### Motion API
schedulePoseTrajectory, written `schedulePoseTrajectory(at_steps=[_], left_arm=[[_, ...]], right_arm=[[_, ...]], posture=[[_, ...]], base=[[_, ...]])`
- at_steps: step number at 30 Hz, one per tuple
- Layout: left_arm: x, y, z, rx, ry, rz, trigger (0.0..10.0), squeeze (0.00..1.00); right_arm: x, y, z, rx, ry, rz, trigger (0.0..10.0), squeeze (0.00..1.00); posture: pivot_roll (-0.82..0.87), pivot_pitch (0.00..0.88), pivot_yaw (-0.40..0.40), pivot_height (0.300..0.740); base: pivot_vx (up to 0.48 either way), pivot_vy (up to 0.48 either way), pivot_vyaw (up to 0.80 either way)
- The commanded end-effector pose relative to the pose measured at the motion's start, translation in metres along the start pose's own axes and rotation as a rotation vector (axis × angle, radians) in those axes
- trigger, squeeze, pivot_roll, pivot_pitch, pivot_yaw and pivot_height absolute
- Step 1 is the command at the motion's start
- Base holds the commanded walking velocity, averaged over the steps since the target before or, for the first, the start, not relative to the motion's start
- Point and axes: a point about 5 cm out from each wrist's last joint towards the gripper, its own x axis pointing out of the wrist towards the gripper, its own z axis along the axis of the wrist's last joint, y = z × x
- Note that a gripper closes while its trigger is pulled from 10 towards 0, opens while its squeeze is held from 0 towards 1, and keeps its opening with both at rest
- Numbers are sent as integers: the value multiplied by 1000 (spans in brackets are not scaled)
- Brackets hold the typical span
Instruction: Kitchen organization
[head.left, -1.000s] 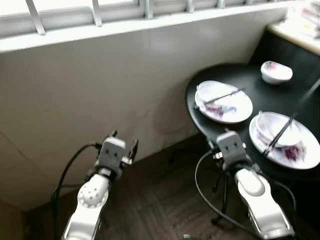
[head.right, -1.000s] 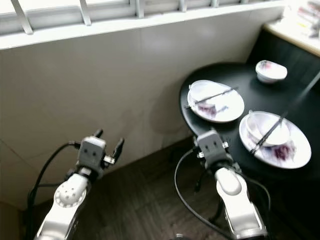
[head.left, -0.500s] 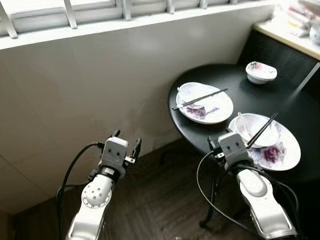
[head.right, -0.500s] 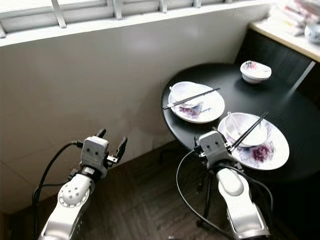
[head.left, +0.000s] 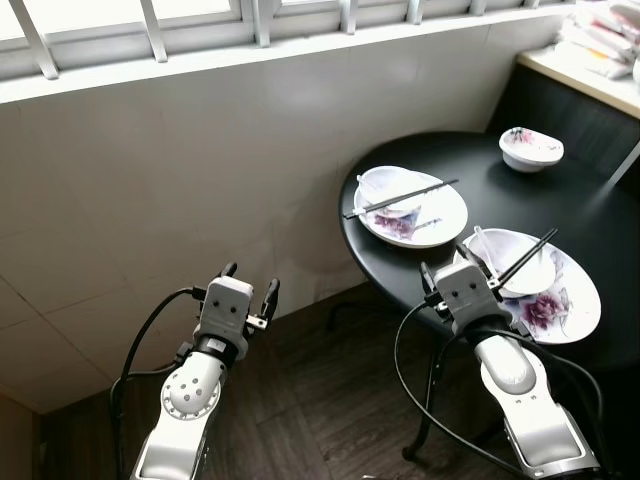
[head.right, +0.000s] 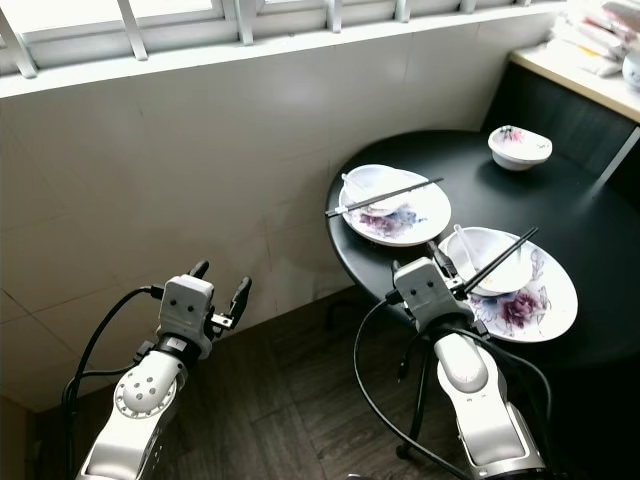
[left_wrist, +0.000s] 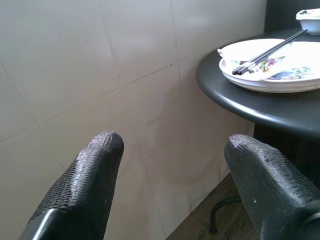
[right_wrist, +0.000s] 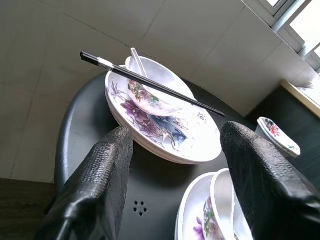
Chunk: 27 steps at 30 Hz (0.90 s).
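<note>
Approach is the step in hand, by my reading: nothing is gripped yet. Your left gripper hangs left of the round bench, facing the tiled wall, its fingers spread wide and empty. Your right gripper sits at the bench's near edge, fingers likewise apart and holding nothing. On the bench, the near plate carries a bowl with chopsticks across it; the far plate beyond it holds the same; a small bowl stands farthest back. Next you likely need to reach the right arm over the near plate and close on its rim or chopsticks.
</note>
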Motion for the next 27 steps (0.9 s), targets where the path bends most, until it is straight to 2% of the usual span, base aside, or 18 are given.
schedulePoseTrajectory(at_steps=[1, 5, 8, 22, 25, 27], left_arm=[[0, -2, -1, -14, 6, -7, 10000, 0], [1, -2, -2, -19, 12, -9, 10000, 0], [0, -2, -1, -24, 6, -6, 10000, 0], [2, 0, 1, -33, -7, 0, 10000, 0], [2, 0, 1, -35, -7, -1, 10000, 0], [2, 0, 1, -35, -7, -2, 10000, 0]], right_arm=[[1, -3, 1, 25, -4, -18, 10000, 0], [1, -3, 2, 55, -10, -20, 10000, 0], [1, -4, 5, 29, -28, -27, 10000, 0], [3, -7, 9, 14, -52, -45, 10000, 0], [3, -14, 9, 123, -43, -114, 10000, 0], [2, -17, 10, 140, -50, -137, 10000, 0]], posture=[[-65, 17, -50, 740], [-67, 19, -50, 740], [-68, 23, -51, 740], [-68, 28, -51, 740], [-71, 26, -49, 740], [-72, 26, -49, 740]], base=[[0, 0, 0], [0, 277, -800], [0, 250, -775], [0, 0, 0], [0, 0, -452], [0, 0, -406]])
